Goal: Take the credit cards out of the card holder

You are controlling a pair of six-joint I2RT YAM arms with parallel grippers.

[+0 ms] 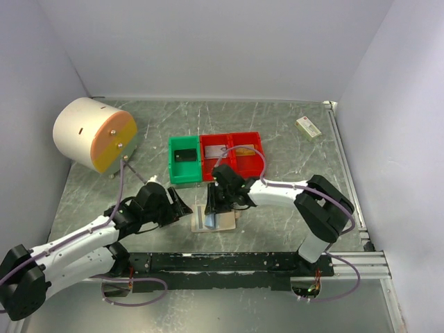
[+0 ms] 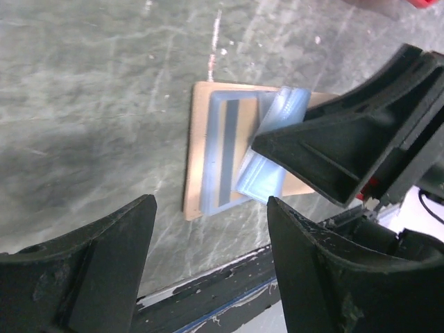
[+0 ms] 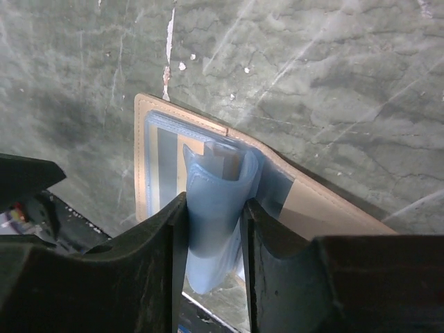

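Note:
The tan card holder (image 1: 205, 223) lies open on the table in front of the bins. It also shows in the left wrist view (image 2: 198, 159) and the right wrist view (image 3: 326, 208). My right gripper (image 1: 215, 202) is shut on a curled pale blue inner pocket (image 3: 211, 201) and pinches it above the holder. A tan edge shows inside the curl. A grey band (image 3: 166, 163) shows through the holder's flat pocket; I cannot tell if it is a card. My left gripper (image 1: 179, 205) is open and empty, just left of the holder (image 2: 210, 208). The right gripper's fingers (image 2: 333, 139) show there.
A green bin (image 1: 184, 159) holds a dark card. Two red bins (image 1: 231, 152) hold a silver-grey card and a gold card. A white-and-green box (image 1: 308, 127) lies at the back right. A cream cylinder (image 1: 90, 133) stands at the back left. A black rail (image 1: 229, 262) runs along the near edge.

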